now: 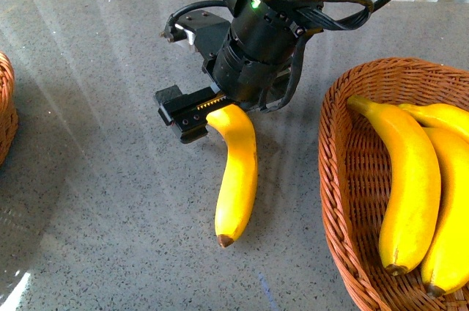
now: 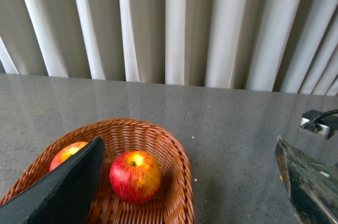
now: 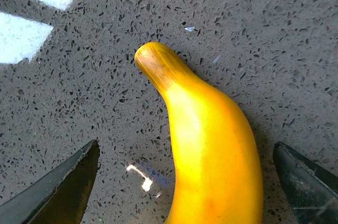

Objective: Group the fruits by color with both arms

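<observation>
A long yellow banana (image 1: 238, 172) lies on the grey table, brown tip towards me. My right gripper (image 1: 220, 105) hangs open over its far end. In the right wrist view the banana (image 3: 211, 145) lies between the two spread fingers (image 3: 63, 189), touching neither. Three more bananas (image 1: 410, 186) rest in the wicker basket (image 1: 333, 179) at the right. My left gripper (image 2: 190, 192) is open with nothing in it, above the rim of another wicker basket (image 2: 177, 182). That basket holds a red apple streaked with yellow (image 2: 134, 176) and a second apple (image 2: 66, 154), half hidden by a finger (image 2: 63, 187).
The rim of the left basket (image 1: 6, 105) shows at the left edge of the front view. White curtains (image 2: 169, 23) hang behind the table. A small grey block with a cable (image 2: 319, 122) sits at the far right of the left wrist view.
</observation>
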`<state>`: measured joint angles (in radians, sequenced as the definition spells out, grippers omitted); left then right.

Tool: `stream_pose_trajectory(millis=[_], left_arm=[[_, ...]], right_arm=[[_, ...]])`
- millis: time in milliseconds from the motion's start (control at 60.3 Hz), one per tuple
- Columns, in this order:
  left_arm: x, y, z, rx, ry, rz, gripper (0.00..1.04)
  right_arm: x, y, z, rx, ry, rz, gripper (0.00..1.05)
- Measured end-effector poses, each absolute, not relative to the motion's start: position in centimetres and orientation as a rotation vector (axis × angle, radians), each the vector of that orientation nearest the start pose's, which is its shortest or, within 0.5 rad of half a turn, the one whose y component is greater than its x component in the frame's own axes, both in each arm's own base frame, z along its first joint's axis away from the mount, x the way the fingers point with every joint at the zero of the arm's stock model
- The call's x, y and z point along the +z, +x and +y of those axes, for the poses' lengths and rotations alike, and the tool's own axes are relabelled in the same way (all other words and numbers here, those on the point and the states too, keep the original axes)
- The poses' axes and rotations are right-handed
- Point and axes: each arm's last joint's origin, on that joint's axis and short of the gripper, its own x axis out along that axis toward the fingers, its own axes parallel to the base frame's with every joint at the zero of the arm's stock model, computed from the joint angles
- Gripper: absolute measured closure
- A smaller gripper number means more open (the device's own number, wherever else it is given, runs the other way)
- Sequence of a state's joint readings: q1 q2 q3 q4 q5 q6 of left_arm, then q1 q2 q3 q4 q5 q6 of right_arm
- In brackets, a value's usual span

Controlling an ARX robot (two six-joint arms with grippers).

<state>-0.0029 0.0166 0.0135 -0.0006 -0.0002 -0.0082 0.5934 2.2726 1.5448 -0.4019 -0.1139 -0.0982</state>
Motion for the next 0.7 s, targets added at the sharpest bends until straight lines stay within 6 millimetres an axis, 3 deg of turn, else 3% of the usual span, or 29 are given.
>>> stream_pose_trajectory(millis=[249, 298, 530, 696], left_arm=[[16.68, 9.79, -0.03, -0.003, -0.008, 0.004, 0.09], [16.68, 9.79, -0.03, -0.003, -0.008, 0.003, 0.09], [16.68, 9.79, -0.03, -0.003, -0.008, 0.003, 0.09], [16.68, 9.79, -0.03, -0.003, -0.008, 0.004, 0.09]], right_arm=[[9.48, 37.48, 26.08, 0.679, -0.367, 1.100, 0.09], [9.48, 37.48, 26.08, 0.678, -0.365, 1.100, 0.16], [9.48, 37.44, 26.10, 0.684, -0.330, 1.114, 0.66], [10.44, 37.52, 25.94, 0.701, -0.244, 1.108, 0.71]])
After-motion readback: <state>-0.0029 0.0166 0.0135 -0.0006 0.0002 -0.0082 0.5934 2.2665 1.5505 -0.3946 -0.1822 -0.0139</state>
